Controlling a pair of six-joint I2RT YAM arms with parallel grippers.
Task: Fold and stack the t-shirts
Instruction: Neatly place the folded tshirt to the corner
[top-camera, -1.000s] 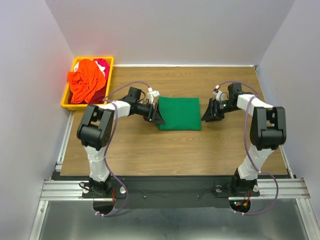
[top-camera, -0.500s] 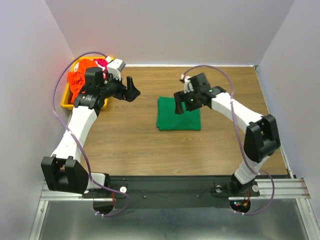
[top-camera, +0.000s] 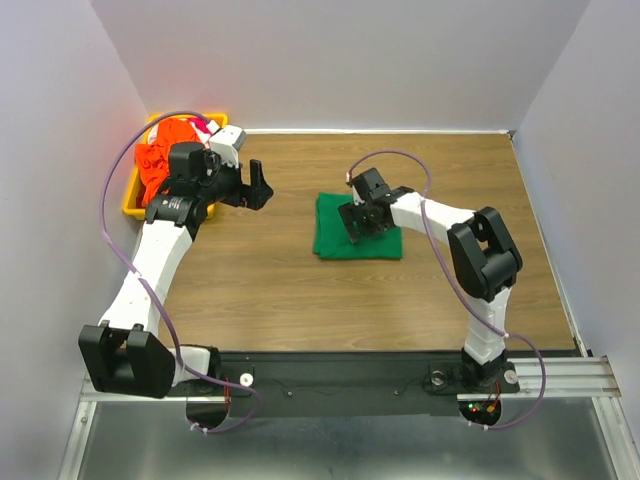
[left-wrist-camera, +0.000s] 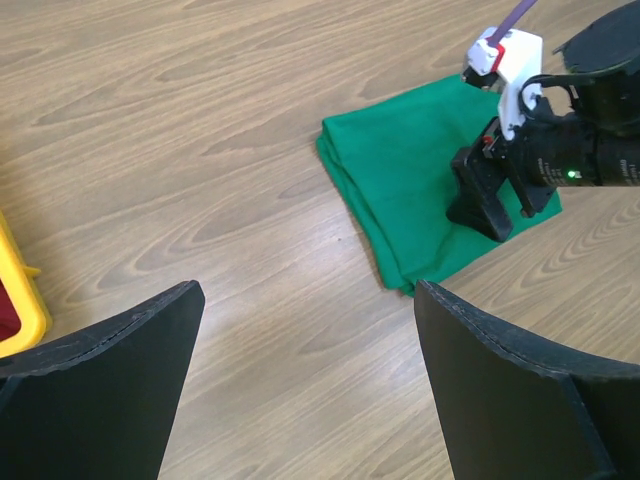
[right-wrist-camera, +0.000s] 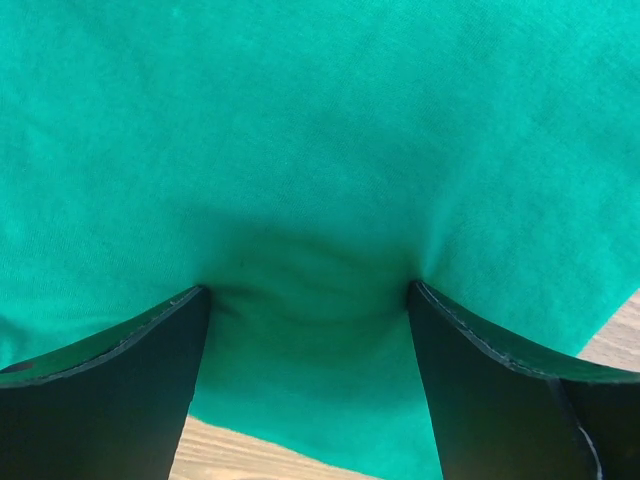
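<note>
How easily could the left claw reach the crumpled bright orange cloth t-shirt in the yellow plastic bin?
Probably yes. The left claw is open, empty and near the yellow plastic bin, where the bright orange cloth t-shirt lies uncovered; but it points away and must turn back.

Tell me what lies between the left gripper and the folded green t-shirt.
Only bare wooden tabletop: the top external view shows nothing between the left gripper and the green t-shirt, and the left wrist view agrees.
</note>
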